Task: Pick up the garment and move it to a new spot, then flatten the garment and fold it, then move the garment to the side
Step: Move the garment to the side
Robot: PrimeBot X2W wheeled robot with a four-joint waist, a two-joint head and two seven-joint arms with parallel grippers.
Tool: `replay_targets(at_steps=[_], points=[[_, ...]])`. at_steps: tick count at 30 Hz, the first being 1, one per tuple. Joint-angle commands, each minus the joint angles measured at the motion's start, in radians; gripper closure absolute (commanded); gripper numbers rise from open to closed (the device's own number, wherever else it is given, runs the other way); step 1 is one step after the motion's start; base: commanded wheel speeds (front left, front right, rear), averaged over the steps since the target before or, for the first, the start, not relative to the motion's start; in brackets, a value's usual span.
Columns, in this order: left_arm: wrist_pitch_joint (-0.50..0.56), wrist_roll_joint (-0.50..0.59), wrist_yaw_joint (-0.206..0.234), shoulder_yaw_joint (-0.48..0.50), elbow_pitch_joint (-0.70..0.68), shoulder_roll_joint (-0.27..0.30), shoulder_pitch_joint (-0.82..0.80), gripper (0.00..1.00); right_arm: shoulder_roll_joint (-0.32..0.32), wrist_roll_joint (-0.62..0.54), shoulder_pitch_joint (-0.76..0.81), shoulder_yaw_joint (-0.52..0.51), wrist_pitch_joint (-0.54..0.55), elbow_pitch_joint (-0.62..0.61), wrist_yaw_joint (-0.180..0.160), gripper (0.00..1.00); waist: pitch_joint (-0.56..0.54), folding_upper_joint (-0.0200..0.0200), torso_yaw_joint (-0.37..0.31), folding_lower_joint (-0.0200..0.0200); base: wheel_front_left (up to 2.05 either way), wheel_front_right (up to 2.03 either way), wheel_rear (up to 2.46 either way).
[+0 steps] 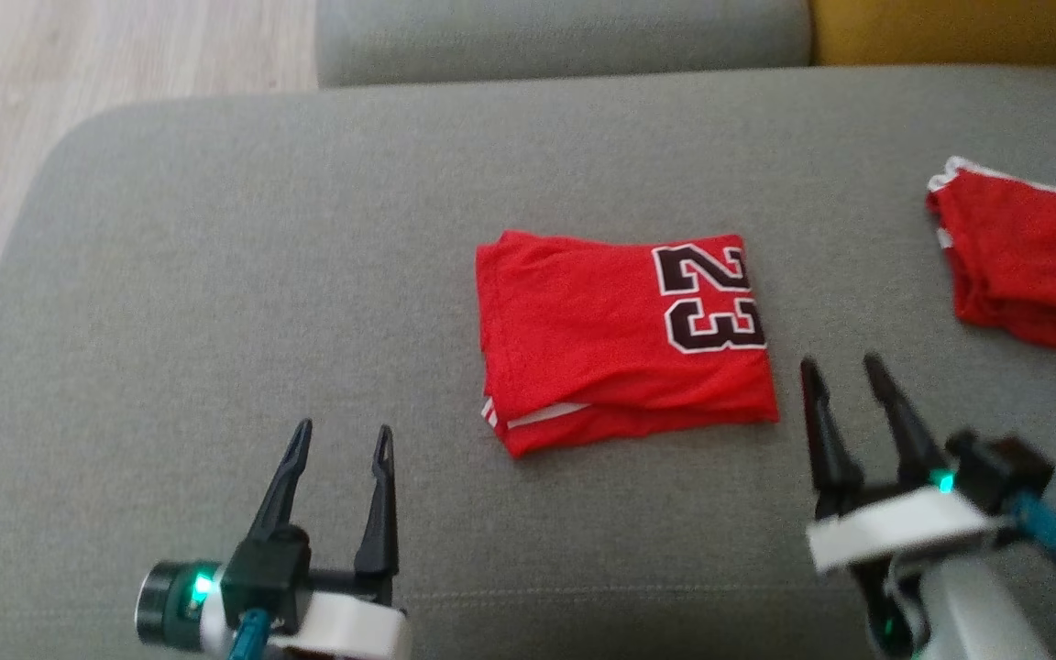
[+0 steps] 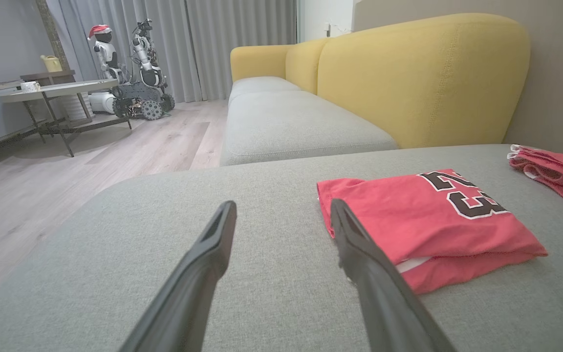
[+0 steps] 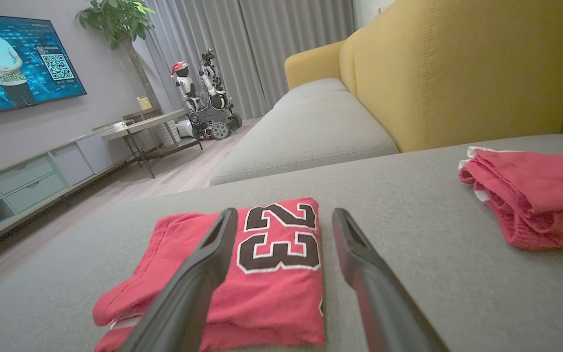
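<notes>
Left gripper [image 1: 345, 427]: fingers spread wide, nothing between them, poised over bare grey fabric, off to the left of the jersey's near corner.
Right gripper [image 1: 840, 362]: same deal, splayed open and empty, tips just beside the jersey's near right corner, can't tell if quite touching.
Red jersey [image 1: 601, 339]: folded into a neat-ish rectangle, lying flat mid-seat, between the two grippers and a bit beyond them. White trim peeking out of the layers at the near left corner.
Black "23" [image 1: 709, 298]: white-outlined, facing up at the jersey's right end, turned sideways.
Second red garment [image 1: 1032, 266]: bunched up, white edging, well off to the right, apart from the jersey.
Grey seat cushion [image 1: 216, 275]: carrying both red pieces, rounded corner at far left.
Further grey cushion [image 2: 291, 122]: next seat along, beyond.
Yellow backrest [image 2: 423, 78]: running behind the seats on the right.
Wood floor [image 2: 91, 161]: pale planks left of the sofa.
Way back: table [image 2: 56, 90], wheeled robot [image 2: 144, 73] next to a small white robot [image 2: 103, 49] in a Santa hat, grey curtains [image 2: 188, 44] behind them.
Far wall: TV [image 3: 17, 63] switched on, potted plant [image 3: 115, 19] beside it, low cabinet [image 3: 22, 181] underneath.
</notes>
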Motion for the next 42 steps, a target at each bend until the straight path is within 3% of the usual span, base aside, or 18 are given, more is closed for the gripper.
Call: replay_targets(at_steps=[1,9,17,18,19,20,26,34,42], points=[[-0.006,0.010,0.001,0.027,-0.039,-0.008,-0.059,0.00,-0.014,0.009,-0.077,0.016,-0.011,-0.018,0.005,0.00,0.026,-0.0001,0.016,0.0000,0.00,0.00,0.00],[-0.006,0.020,-0.004,-0.017,-0.047,-0.008,-0.133,0.00,-0.093,0.021,-0.351,0.019,0.007,0.316,0.005,0.00,0.141,-0.0001,0.081,0.0000,0.00,0.00,0.00],[-0.006,0.005,0.019,-0.050,-0.044,-0.009,-0.187,0.00,-0.111,0.067,-0.496,0.085,0.152,0.565,0.005,0.00,0.204,-0.0001,0.131,0.0000,0.00,0.00,0.00],[-0.006,0.002,0.023,-0.052,-0.044,-0.009,-0.190,0.00,-0.106,0.088,-0.500,0.101,0.172,0.579,0.005,0.12,0.207,-0.0001,0.133,0.0000,0.00,0.00,0.00],[-0.006,0.001,0.025,-0.055,-0.043,-0.009,-0.193,0.00,-0.104,0.107,-0.503,0.116,0.189,0.591,0.005,0.62,0.210,-0.0001,0.135,0.0000,0.00,0.00,0.00],[-0.006,-0.001,0.028,-0.058,-0.043,-0.009,-0.195,0.00,-0.104,0.123,-0.506,0.133,0.202,0.599,0.005,1.00,0.212,-0.0001,0.137,0.0000,0.00,0.00,0.00],[-0.006,0.002,0.043,-0.060,-0.049,-0.009,-0.201,0.00,-0.133,0.176,-0.538,0.177,0.148,0.592,0.005,1.00,0.219,-0.0001,0.115,0.0000,0.00,0.00,0.00],[-0.006,0.014,0.040,-0.056,-0.057,0.004,-0.209,0.00,-0.210,0.168,-0.611,0.201,0.096,0.543,0.005,1.00,0.233,-0.0001,0.027,0.0000,0.00,0.00,0.00],[-0.006,0.025,0.041,-0.068,-0.066,0.014,-0.241,0.00,-0.356,0.139,-0.693,0.139,0.130,0.466,0.005,1.00,0.275,-0.0001,-0.057,0.0000,0.00,0.00,0.00]])
